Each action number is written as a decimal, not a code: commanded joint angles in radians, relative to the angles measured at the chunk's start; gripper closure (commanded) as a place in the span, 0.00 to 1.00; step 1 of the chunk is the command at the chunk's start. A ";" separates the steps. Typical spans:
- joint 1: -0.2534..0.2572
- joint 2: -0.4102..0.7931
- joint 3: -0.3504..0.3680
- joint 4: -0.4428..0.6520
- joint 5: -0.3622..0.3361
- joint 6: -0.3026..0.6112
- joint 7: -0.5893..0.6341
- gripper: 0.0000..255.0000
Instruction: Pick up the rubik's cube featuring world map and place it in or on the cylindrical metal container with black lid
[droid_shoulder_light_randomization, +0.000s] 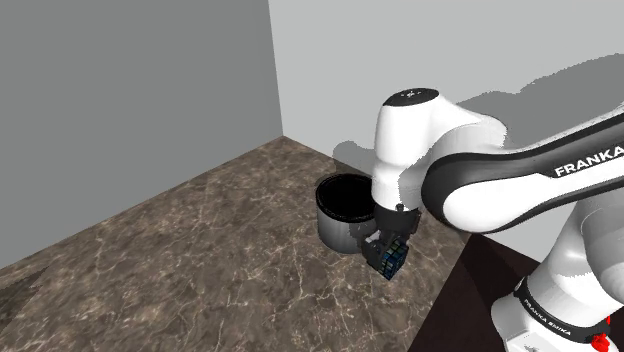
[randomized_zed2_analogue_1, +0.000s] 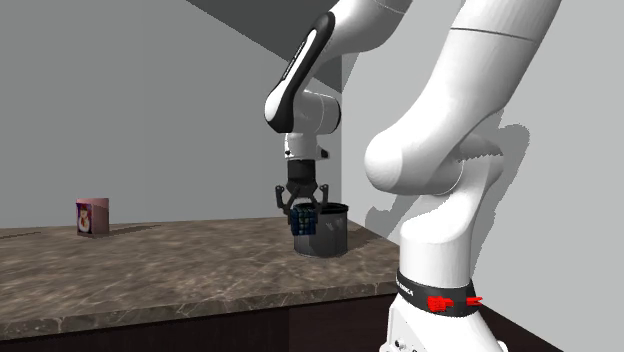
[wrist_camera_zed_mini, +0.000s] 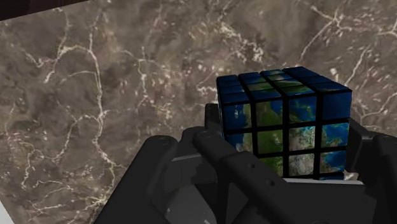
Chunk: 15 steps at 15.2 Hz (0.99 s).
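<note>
The end effector (droid_shoulder_light_randomization: 384, 250) clasps the world-map cube (wrist_camera_zed_mini: 286, 121) above the bench (droid_shoulder_light_randomization: 200, 260), just beside the grey cylindrical container (droid_shoulder_light_randomization: 336, 226), whose lid is black.

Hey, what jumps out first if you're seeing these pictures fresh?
A world-map Rubik's cube in blue and green, clamped in the arm's black jaws above the brown marbled countertop. Right beside it stands a grey cylindrical metal container with a black top; a small pink box sits far off at the second exterior view's left.
</note>
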<state>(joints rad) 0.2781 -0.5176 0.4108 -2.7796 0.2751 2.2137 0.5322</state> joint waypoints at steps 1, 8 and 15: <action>0.000 -0.021 -0.008 0.014 -0.003 -0.035 -0.001 1.00; 0.001 -0.085 -0.033 0.070 -0.016 -0.155 -0.002 1.00; -0.002 -0.129 -0.055 0.138 -0.031 -0.267 0.000 1.00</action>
<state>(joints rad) 0.2774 -0.6421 0.3592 -2.6527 0.2470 1.9630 0.5323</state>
